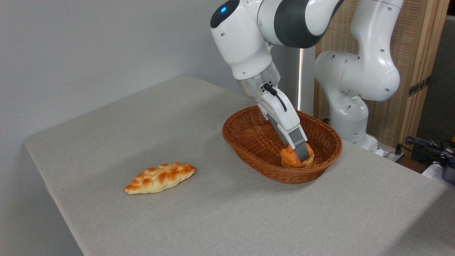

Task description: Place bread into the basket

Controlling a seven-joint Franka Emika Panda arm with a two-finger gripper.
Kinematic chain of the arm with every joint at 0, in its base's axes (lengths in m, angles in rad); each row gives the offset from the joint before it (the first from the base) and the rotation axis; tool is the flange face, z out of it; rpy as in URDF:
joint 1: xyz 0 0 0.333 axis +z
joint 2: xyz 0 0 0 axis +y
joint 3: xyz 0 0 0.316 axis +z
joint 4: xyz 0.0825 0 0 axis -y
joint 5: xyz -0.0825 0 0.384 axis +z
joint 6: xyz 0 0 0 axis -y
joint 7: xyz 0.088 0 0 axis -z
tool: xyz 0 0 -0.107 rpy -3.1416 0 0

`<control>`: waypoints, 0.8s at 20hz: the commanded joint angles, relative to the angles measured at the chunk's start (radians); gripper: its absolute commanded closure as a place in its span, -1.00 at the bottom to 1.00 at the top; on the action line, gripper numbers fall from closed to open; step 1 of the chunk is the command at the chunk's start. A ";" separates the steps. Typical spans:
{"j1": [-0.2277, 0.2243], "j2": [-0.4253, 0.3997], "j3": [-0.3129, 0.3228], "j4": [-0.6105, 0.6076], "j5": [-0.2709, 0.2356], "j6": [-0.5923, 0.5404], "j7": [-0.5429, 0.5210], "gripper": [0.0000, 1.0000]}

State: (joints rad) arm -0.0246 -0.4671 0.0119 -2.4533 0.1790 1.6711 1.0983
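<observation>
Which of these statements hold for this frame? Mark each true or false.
1. The round bun is inside the wicker basket. True.
2. The gripper is far above the basket, clear of the bun. False: its fingers reach down into the basket and sit at the bun.
3. The braided loaf lies on the table, outside the basket. True.
4. The braided loaf is to the right of the basket. False: it lies to the basket's left.
5. The basket is tipped on its side. False: it sits flat, opening upward.
</observation>
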 commanded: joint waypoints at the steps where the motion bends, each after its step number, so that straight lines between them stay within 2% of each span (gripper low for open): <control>1: -0.017 0.001 0.016 0.057 0.004 -0.004 0.005 -1.00; 3: -0.017 0.001 0.014 0.104 -0.006 -0.007 0.005 -1.00; 7: -0.012 0.033 0.016 0.265 -0.105 -0.017 -0.006 -1.00; 11: -0.006 0.155 0.016 0.465 -0.194 -0.017 -0.148 -1.00; 16: 0.002 0.318 0.014 0.706 -0.207 -0.016 -0.219 -1.00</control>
State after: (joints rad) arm -0.0269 -0.2819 0.0183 -1.9263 -0.0020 1.6721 0.9174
